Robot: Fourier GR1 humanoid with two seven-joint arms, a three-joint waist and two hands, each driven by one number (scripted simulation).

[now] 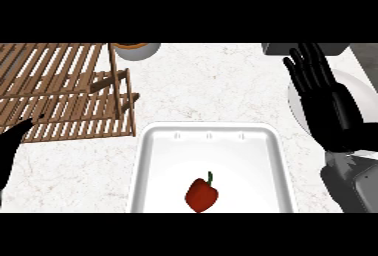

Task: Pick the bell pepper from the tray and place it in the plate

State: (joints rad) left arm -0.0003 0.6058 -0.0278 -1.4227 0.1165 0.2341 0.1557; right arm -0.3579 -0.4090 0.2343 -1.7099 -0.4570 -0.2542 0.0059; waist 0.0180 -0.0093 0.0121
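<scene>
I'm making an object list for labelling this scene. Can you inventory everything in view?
bell pepper: one, red with a green stem, lying in the tray's near half
tray: one, white, lower centre of the counter
plate: one, white, right edge, partly hidden by the right hand
wooden slatted rack: one, brown, upper left
round container: one, pale grey with an orange top, top edge beside the rack
grey object: one, top right, mostly hidden, cannot tell what it is
counter: one, white marbled, under everything
right hand: one, black, open with fingers up, in front of the plate
right forearm: one, grey, lower right
left hand: one, black, left edge, mostly cut off
</scene>
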